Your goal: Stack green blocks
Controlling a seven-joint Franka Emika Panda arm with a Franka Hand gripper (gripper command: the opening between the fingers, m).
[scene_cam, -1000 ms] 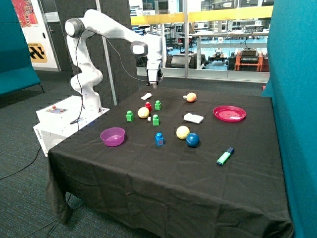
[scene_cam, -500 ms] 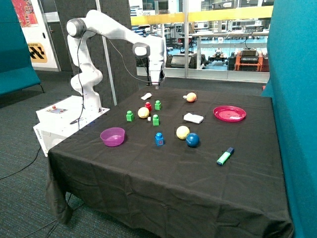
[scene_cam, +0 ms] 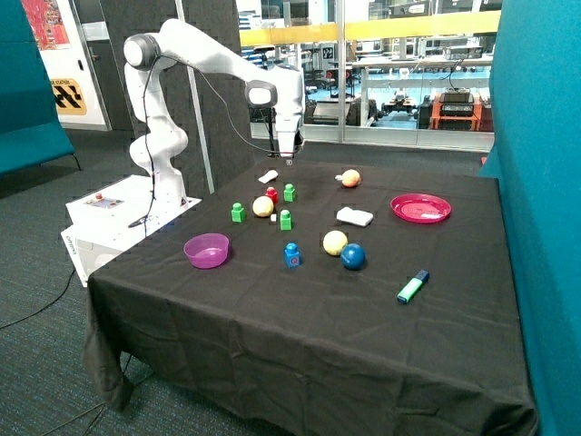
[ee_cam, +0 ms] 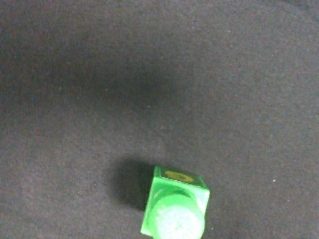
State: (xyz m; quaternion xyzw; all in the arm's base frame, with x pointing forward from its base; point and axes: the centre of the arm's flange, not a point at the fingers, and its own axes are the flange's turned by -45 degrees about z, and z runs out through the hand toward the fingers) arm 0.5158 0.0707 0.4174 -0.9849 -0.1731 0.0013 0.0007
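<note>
Hovering above the far part of the black table [scene_cam: 272,345], my gripper [scene_cam: 289,158] hangs well clear of the cloth, and I cannot tell from here whether it is parted or closed. All three green blocks sit apart, none stacked. One green block [scene_cam: 290,192] stands almost under the gripper, just right of a small red block [scene_cam: 271,193]; I take it to be the one the wrist view shows [ee_cam: 174,211], upright with its stud up on bare cloth, though I can't be sure. A second green block [scene_cam: 285,220] sits nearer, just beside a yellow ball [scene_cam: 263,206], and a third [scene_cam: 238,212] lies left of that ball. Nearer still are a blue block [scene_cam: 292,254], another yellow ball [scene_cam: 335,242], a blue ball [scene_cam: 353,256] and a purple bowl [scene_cam: 207,250].
</note>
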